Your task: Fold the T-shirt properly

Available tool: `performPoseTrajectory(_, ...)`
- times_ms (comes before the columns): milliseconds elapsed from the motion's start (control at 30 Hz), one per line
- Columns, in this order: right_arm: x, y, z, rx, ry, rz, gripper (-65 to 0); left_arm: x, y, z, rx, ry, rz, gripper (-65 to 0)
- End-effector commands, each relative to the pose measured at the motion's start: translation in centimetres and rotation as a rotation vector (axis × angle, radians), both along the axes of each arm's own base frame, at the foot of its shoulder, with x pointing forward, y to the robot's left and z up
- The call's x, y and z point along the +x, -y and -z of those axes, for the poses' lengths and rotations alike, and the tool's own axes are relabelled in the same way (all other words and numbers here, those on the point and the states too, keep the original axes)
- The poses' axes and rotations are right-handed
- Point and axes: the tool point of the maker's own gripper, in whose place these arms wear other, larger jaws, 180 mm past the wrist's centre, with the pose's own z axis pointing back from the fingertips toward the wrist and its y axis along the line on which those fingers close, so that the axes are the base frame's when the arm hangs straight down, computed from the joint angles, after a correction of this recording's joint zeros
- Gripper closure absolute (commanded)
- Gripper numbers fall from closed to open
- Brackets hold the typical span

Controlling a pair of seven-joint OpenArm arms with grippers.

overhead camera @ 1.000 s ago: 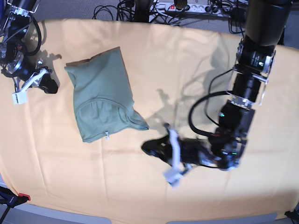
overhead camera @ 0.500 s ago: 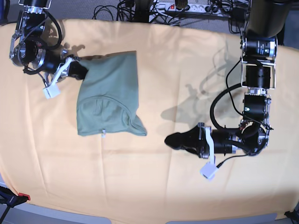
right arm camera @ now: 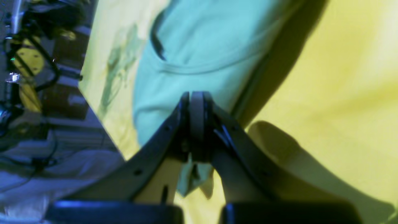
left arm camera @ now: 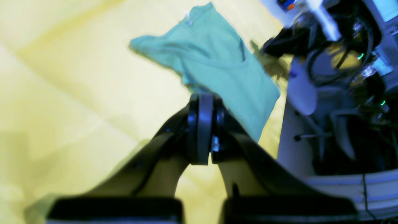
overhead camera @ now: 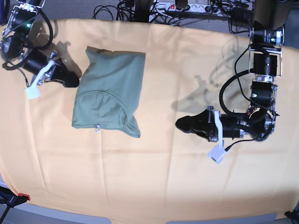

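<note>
Sage-green fabric, the T-shirt (overhead camera: 110, 88), lies folded into a compact, roughly rectangular bundle on the pale orange-yellow cloth (overhead camera: 159, 177) that covers the table, sitting in the cloth's far-left part as the base view shows it. Its long axis runs from the far edge of the cloth toward the near edge, tilted slightly; the squared far end is near the cloth's far edge, and the neckline end with the small white tag (overhead camera: 98, 128) points toward the near side, where one loose corner trails out to a point at the lower right of the bundle. The right gripper (overhead camera: 71, 82) is held well above the cloth just beside the shirt's left edge, its jaws pressed together; the right wrist view shows a small fold of green fabric (right arm camera: 194, 175) below the closed tips, but whether it is pinched between them cannot be told. The left gripper (overhead camera: 183, 124) is held well above the cloth well apart from the shirt, on its right side, pointing toward it, jaws closed with nothing between them. Cables and a power strip (overhead camera: 180, 6) lie beyond the cloth's far edge.
</note>
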Motion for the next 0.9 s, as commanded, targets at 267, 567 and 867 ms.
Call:
performPoseTrajectory(267,-2.2,2.5,-4.3,-0.169,0.124,0.037,0.0,-8.3,1.9,-2.2,0.052,0.158,0.172,0.0)
performPoseTrajectory(567,-8.9,2.5,-7.9,-0.425,0.140,0.020,0.0,-16.2,-0.9,-2.1,0.177,0.146,0.180,0.0)
performPoseTrajectory(867,-15.7,4.0,-6.3,-0.461,-0.085,0.127,0.0,-21.3,-4.7,-0.7,0.272,-0.017,0.058,0.0)
